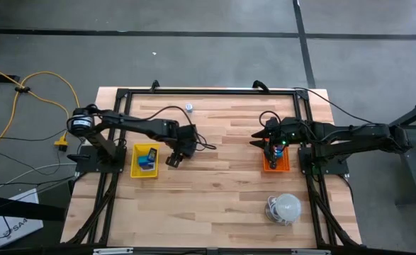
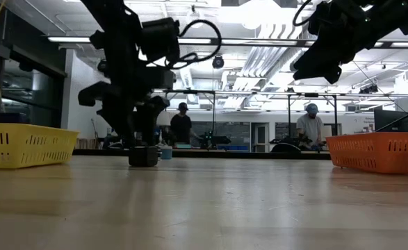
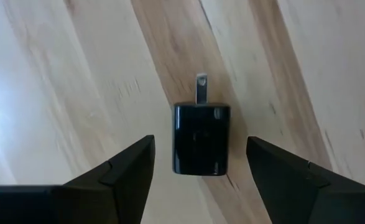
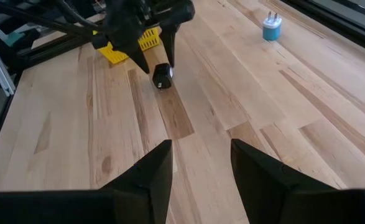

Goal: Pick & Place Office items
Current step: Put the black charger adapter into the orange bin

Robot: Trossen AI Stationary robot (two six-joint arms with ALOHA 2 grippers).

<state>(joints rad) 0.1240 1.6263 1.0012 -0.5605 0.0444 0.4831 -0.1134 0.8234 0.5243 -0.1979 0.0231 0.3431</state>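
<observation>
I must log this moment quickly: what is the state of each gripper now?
Left gripper: open, straddling the black charger block on the table, not gripping it.
Right gripper: open, holding nothing, above the orange tray.

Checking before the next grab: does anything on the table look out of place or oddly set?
Mildly. A black plug block lies on its side on the bare wood, prong flat, between the fingers of the open left pincer, outside the yellow tray. A light-blue plug stands alone near the table's far edge.
</observation>
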